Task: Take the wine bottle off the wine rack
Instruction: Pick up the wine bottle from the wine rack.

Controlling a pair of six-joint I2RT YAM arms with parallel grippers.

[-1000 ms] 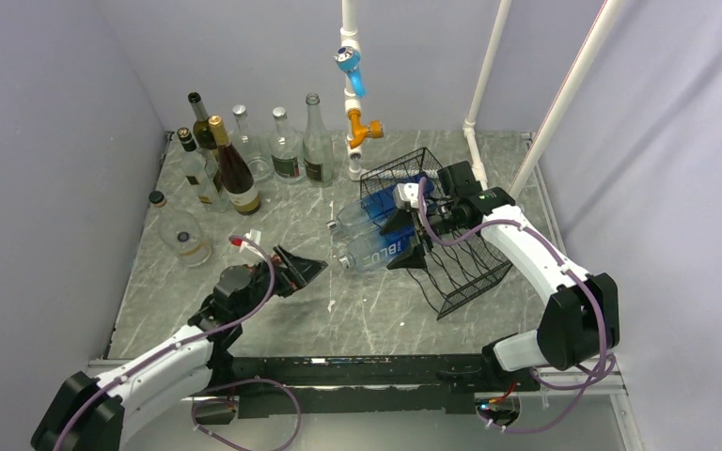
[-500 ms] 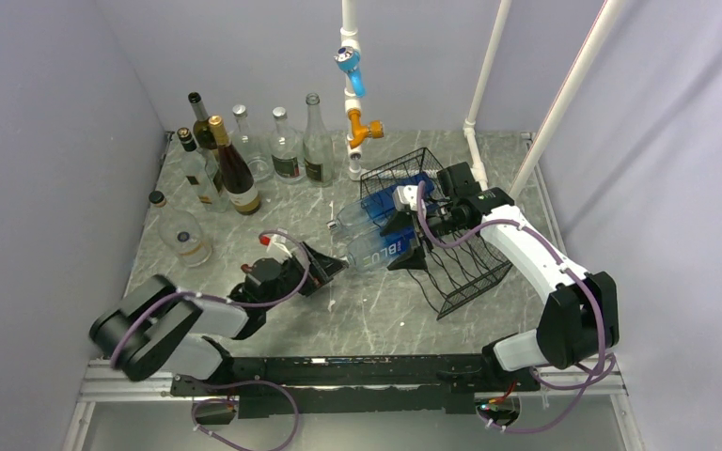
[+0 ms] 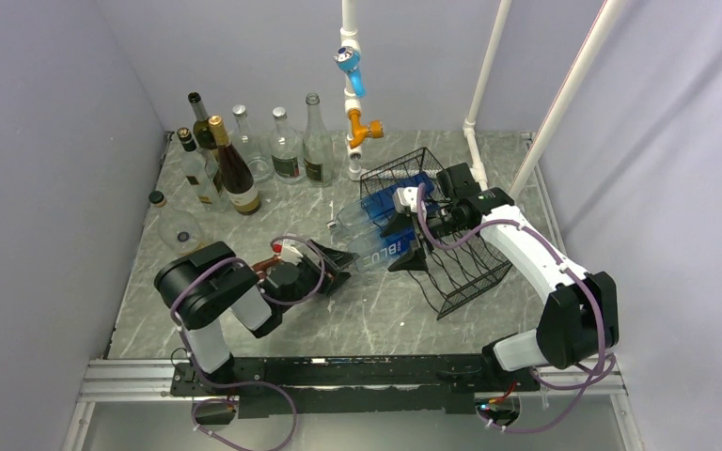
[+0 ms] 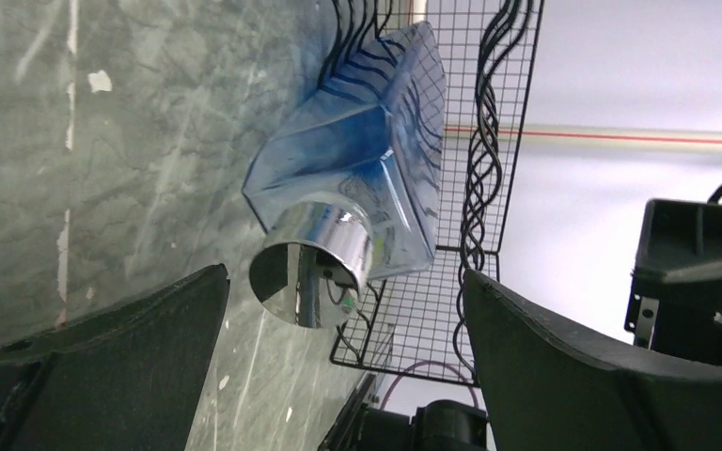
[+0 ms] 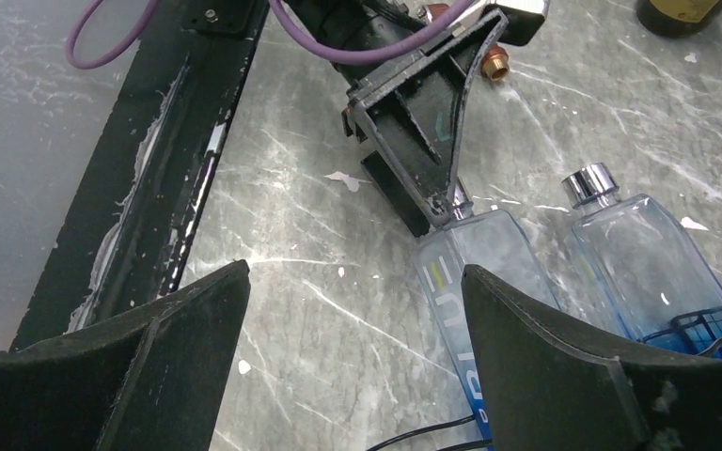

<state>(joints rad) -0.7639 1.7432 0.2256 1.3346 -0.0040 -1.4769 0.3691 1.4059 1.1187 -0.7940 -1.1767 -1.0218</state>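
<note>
The black wire-mesh wine rack [image 3: 456, 249] stands right of centre. Two clear blue bottles lie in it with silver-capped necks poking out left: the lettered near bottle [image 3: 376, 250] and a farther one [image 3: 365, 212]. My left gripper [image 3: 338, 256] is open, low over the table, at the near bottle's neck. In the left wrist view the gripper [image 4: 343, 277] frames the silver cap [image 4: 308, 282], which sits between and just beyond the fingertips, touching neither. My right gripper [image 3: 400, 242] is open and empty, hovering above the near bottle [image 5: 489, 272] at the rack's front. The right wrist view also shows the farther bottle [image 5: 649, 268].
Several upright glass bottles [image 3: 235, 178] stand at the back left, with a round flask [image 3: 180, 228] nearer. A white pipe frame [image 3: 353, 113] with blue and orange fittings rises behind the rack. A black rail [image 3: 338, 371] runs along the near edge. Walls close in on both sides.
My left arm has folded up and its open gripper has slid right across the table to the near bottle's neck. The right arm, rack and bottles have not moved.
</note>
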